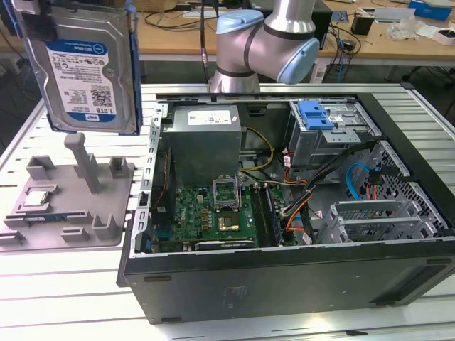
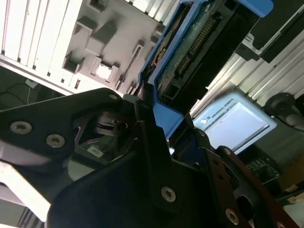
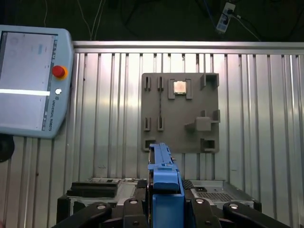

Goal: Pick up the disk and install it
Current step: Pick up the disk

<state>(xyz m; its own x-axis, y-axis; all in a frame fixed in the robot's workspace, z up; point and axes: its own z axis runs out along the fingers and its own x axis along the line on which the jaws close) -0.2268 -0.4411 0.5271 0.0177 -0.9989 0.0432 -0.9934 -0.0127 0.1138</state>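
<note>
The disk (image 1: 82, 71) hangs upright in the air at the exterior view's upper left, above the grey fixture plate (image 1: 71, 206). Its silver face and white-and-blue label face the camera, with the blue carrier frame along its edges. In the first wrist view the disk (image 3: 164, 175) is seen edge-on, and my gripper (image 3: 164, 206) is shut on its blue frame from both sides. In the second wrist view the black fingers (image 2: 145, 123) clamp the disk (image 2: 199, 42), whose circuit-board side shows. The grey drive cage with its blue latch (image 1: 316, 117) sits at the back right inside the open computer case (image 1: 284, 284).
A small square CPU chip (image 1: 35, 200) lies on the fixture plate (image 3: 156, 137), and also shows as the chip (image 3: 179, 87) from the wrist. A teach pendant (image 3: 28, 80) rests on the slatted table. The arm's base (image 1: 263, 42) stands behind the case. Cables cross the case interior.
</note>
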